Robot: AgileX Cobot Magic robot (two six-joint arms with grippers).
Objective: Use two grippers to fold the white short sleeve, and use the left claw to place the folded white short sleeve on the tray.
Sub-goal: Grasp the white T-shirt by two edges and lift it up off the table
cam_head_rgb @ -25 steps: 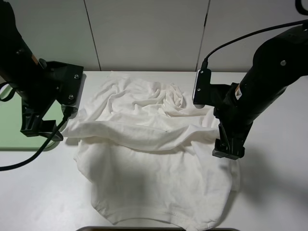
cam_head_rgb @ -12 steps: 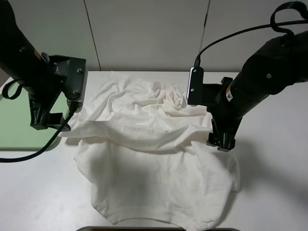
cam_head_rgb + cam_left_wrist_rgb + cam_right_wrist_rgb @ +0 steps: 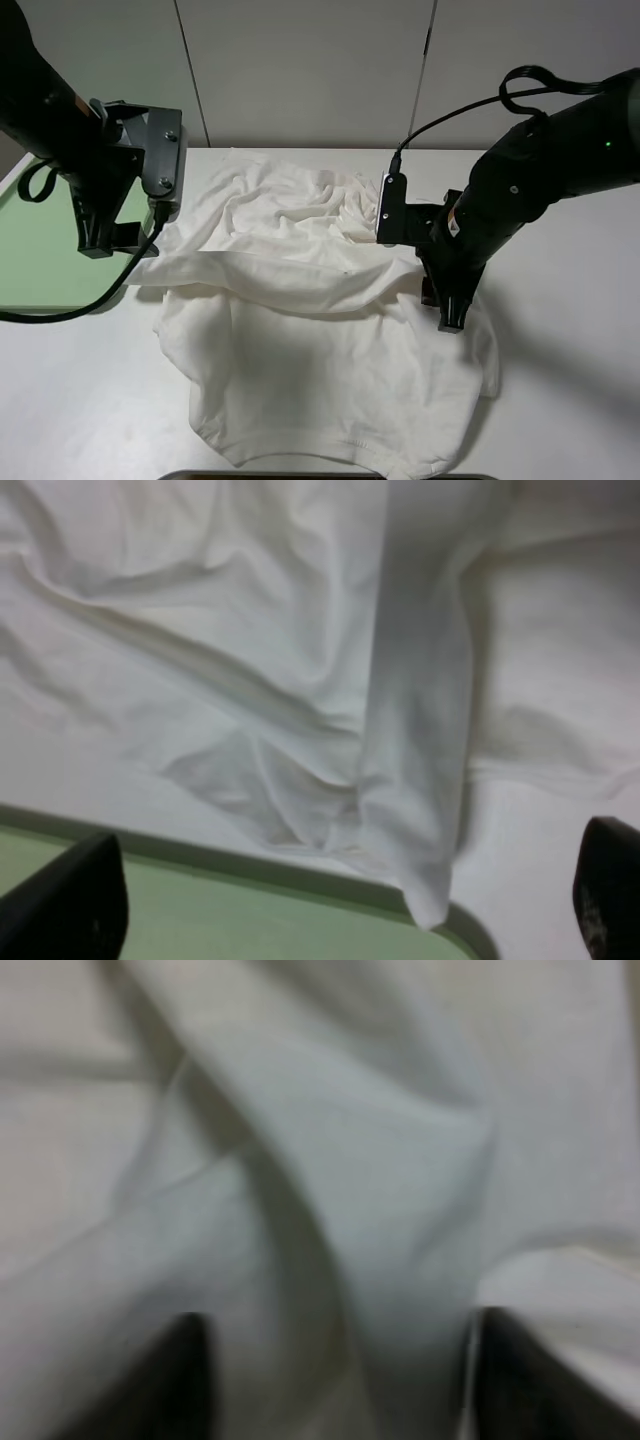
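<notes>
The white short sleeve lies wrinkled on the white table, its far part folded toward me in a ridge across the middle. My left gripper hangs over the shirt's left edge, where it meets the pale green tray. In the left wrist view its jaws stand wide apart, holding nothing, with the shirt and the tray below. My right gripper is low at the ridge's right end. In the blurred right wrist view its jaws stand apart with a fold of shirt between them.
A grey panelled wall runs behind the table. A dark edge shows at the table's front. Black cables hang from both arms, one looping below the left arm.
My left gripper has moved right and toward the back, in over the shirt's left edge, which now lies loose. My right arm has swung left and down onto the ridge's right end.
</notes>
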